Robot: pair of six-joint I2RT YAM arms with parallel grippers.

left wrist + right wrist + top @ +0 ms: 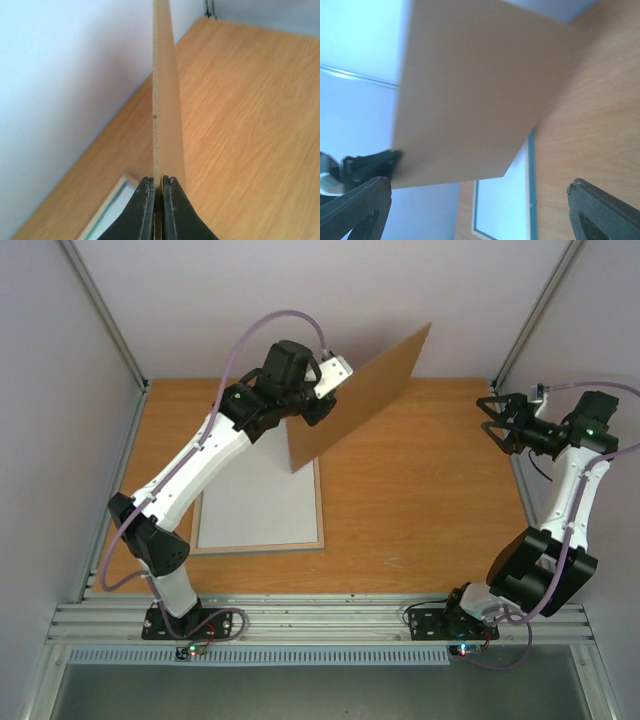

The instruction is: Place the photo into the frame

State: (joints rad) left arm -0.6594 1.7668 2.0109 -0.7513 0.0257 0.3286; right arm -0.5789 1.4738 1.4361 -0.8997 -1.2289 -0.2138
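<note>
The frame (322, 512) lies flat on the table at the left, thin turquoise edges around a plain white inside. In the right wrist view the frame (531, 190) shows past a raised board. The photo is out of view. My left gripper (326, 390) is shut on the edge of a flat brown backing board (365, 400) and holds it tilted in the air above the frame's far end. From the left wrist the board (167, 100) runs edge-on out of the closed gripper (160, 182). My right gripper (492, 420) hangs open and empty at the far right, apart from the board (470, 100).
The wooden table (430, 510) is walled by pale panels at the back and sides. A metal rail (320, 620) at the near edge carries both arm bases. A corner of the frame (107, 210) lies below the left fingers.
</note>
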